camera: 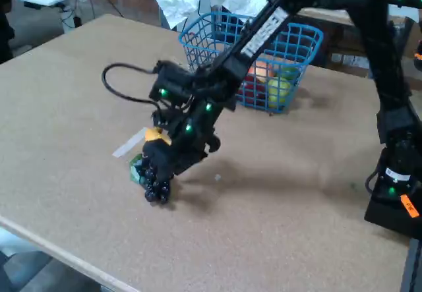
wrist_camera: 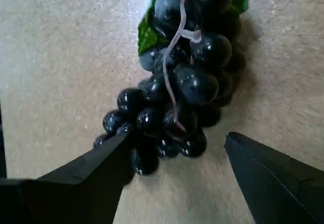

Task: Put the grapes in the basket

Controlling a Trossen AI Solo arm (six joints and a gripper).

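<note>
The grapes (wrist_camera: 182, 82) are a glossy dark bunch with a green leaf (wrist_camera: 148, 32) at the far end, lying on the tan table. My gripper (wrist_camera: 177, 143) is open, with its black fingers (wrist_camera: 101, 173) on either side of the bunch's near tip. The left finger touches the lowest grapes and the right one stands apart from them. In the fixed view the gripper (camera: 163, 173) is pressed down over the grapes (camera: 156, 190) well in from the table's front edge. The blue wire basket (camera: 300, 45) stands far behind, at the back of the table.
Several pieces of fruit (camera: 273, 87) lie in the basket. Something yellow (camera: 155, 134) and a white strip (camera: 128, 144) lie just behind the gripper. The arm's base (camera: 395, 186) stands at the right. The table's front edge (camera: 59, 246) runs well away from the grapes.
</note>
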